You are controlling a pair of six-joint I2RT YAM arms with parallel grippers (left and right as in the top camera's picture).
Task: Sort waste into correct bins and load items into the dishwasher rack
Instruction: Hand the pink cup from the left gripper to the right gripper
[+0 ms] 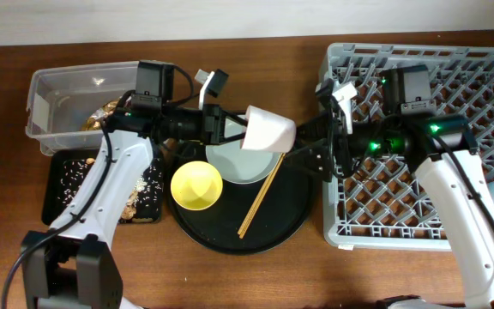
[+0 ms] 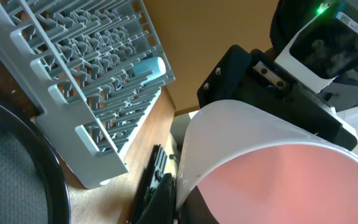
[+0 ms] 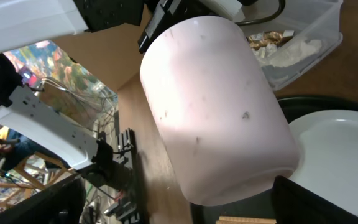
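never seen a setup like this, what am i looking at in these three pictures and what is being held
It is a robot with two arms at a table, each ending in a two-finger pincer. One picture looks down from above; the other two come from cameras on the wrists. The left pincer holds a pink cup in the air, and the right pincer is open close beside it. Below, a round black tray carries a plate, a yellow bowl and chopsticks. A grey rack sits to the right; a clear tub and a shallow black tray to the left.
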